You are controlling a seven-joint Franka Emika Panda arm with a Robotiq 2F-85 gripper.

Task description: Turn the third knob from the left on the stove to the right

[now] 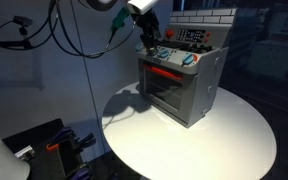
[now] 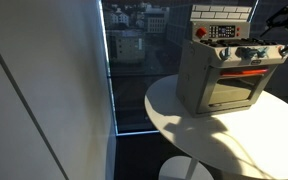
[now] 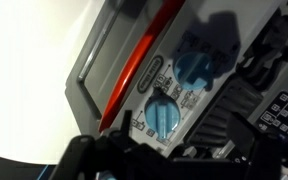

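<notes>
The grey-silver toy stove (image 1: 184,90) stands on a round white table (image 1: 234,140); it also shows in an exterior view (image 2: 219,80). Its red bar (image 3: 134,65) crosses the door. Teal knobs line the front panel (image 1: 169,56). In the wrist view two teal knobs show, one nearer (image 3: 164,115) and one farther along the panel (image 3: 196,65). My gripper (image 3: 182,134) hangs close over the panel, above the stove in an exterior view (image 1: 149,35). Its dark fingers are apart on either side of the nearer knob, not visibly touching it. Which knob in the row this is cannot be told.
A brick-patterned back panel (image 2: 222,14) with a keypad (image 1: 192,36) rises behind the stove top. The table edge (image 2: 159,105) is near a dark window and white wall. Cables (image 1: 74,40) hang behind the arm.
</notes>
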